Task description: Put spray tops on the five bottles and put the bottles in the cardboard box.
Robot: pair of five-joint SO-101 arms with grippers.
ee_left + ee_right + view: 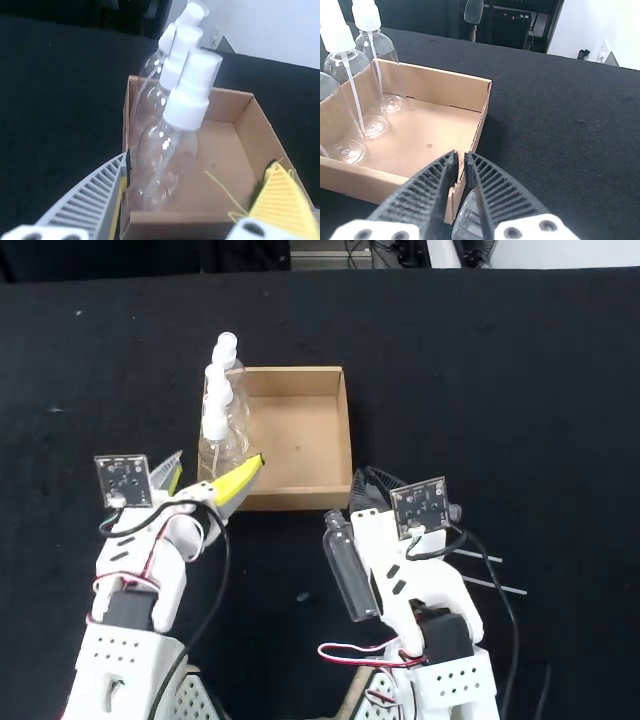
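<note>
Your left gripper [199,164] gapes around a topped bottle [165,150] at the box's [227,107] left wall, likely saving room; right gripper [461,157] closed beside an untopped bottle [350,575].

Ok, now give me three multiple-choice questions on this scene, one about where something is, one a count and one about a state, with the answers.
1. Where is the bottle lying on its side?
A) in the cardboard box
B) on the table beside the right arm
C) between the fingers of the left gripper

2. How many bottles stand in the cardboard box?
A) two
B) three
C) five

3. How are the left gripper's fingers?
A) open
B) shut on nothing
C) shut on the box wall

Answers:
1 B: it rests on the black table outside the box, alongside the right arm.
2 B: three bottles with white spray tops stand in a row along one wall.
3 A: the gray and yellow fingers stand well apart, with the nearest bottle between them.
</note>
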